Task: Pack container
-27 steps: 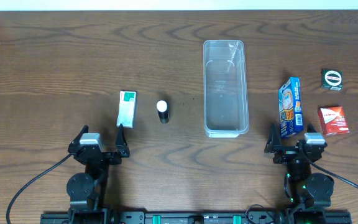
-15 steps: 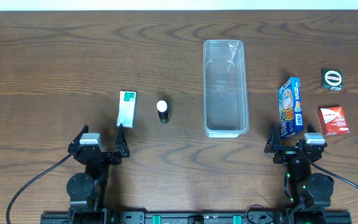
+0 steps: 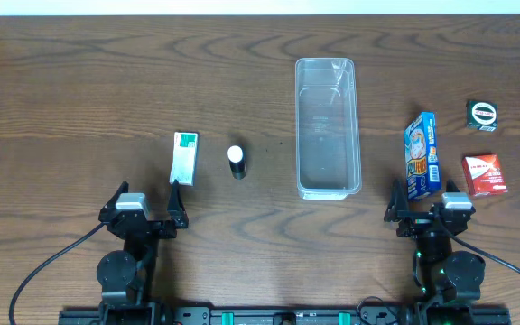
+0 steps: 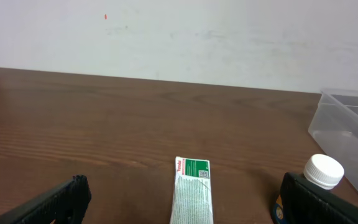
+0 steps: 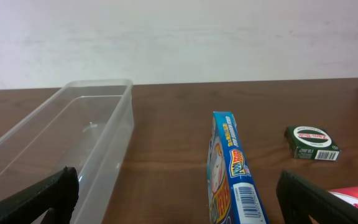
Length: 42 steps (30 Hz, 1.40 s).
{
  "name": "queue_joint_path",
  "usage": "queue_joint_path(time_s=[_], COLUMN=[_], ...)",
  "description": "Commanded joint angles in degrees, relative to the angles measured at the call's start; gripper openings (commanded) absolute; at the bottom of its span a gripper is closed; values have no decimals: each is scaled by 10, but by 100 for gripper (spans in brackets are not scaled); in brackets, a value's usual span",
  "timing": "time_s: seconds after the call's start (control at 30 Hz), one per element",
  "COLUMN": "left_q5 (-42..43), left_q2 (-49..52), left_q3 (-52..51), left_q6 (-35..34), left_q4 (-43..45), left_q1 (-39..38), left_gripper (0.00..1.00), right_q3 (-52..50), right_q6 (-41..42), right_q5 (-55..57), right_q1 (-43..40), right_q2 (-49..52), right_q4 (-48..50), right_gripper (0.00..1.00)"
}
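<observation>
On wood-grain table (image 3: 88,81), clear rounded plastic container (image 3: 327,126)

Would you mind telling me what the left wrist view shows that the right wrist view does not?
Only the left wrist view shows the green-and-white box lying flat and the white-capped bottle standing to its right. Only the right wrist view shows the blue printed box on its edge, the small dark green box and a corner of the red box. Both show part of the clear container on the wooden table.
</observation>
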Motion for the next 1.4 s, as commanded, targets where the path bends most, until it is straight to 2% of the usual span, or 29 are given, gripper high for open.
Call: queue_joint_path(time_s=[0.0,1.0,1.07,1.27,1.37], left_q5=[7,7,7,7,7], left_q2=[-3,-3,-3,-3,-3], left_q3=[-9,-9,-9,-9,-9], left_q6=[3,3,3,3,4], left_q4=[-21,-21,-21,-21,-21], left_q1=[2,2,2,2,2], left_gripper=[98,98,98,98,98], right_q3=[-1,-1,-1,-1,-1], right_q6=[-9,-4,45,275,303], right_q5=[-2,-5,-37,-138,-196], right_q1=[-5,-5,-5,-5,-5], right_q2=[-4,-4,-4,-4,-4], right_q4=[-3,0,1,43,122], right_gripper=[99,99,99,99,99])
